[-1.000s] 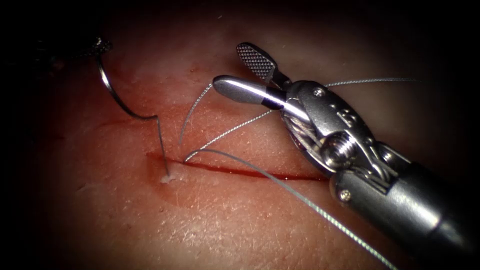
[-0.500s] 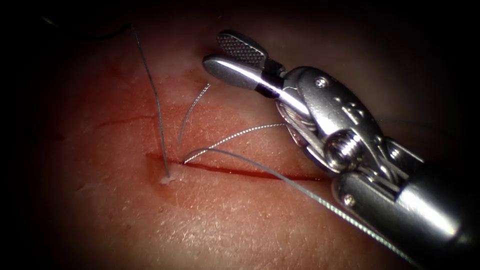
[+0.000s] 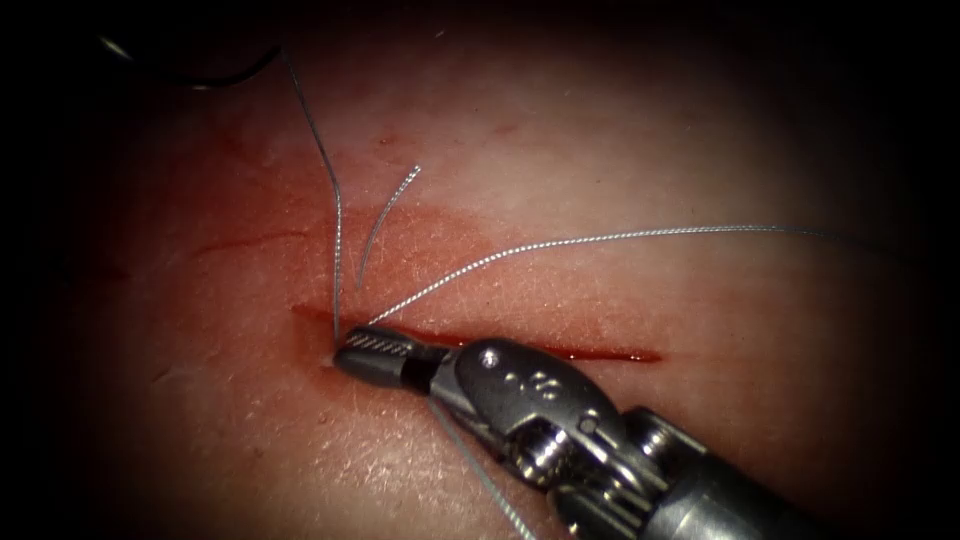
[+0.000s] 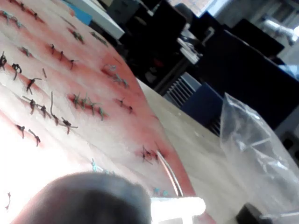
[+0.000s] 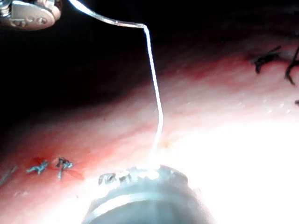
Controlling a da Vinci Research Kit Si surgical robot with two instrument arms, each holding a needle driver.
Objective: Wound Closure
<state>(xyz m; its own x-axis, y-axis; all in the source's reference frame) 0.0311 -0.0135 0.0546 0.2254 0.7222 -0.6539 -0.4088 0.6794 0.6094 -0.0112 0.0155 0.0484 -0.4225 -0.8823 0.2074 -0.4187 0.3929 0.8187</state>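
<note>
Polished, glossy metal on the right hand (image 3: 345, 358), its jaw face ridged and rough. Moist, faintly shiny tissue (image 3: 620, 440), finely creased like skin, wet and red along the cut (image 3: 560, 350). Thin twisted thread (image 3: 600, 238), slightly glinting. Crinkled clear plastic bag (image 4: 254, 140); matt pale tabletop (image 4: 196, 154).

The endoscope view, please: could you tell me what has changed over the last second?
The right gripper came down from above the cut to its left end, jaws now closed beside the thread rising there. That thread's bend sharpened. The short cut end stayed put.
</note>
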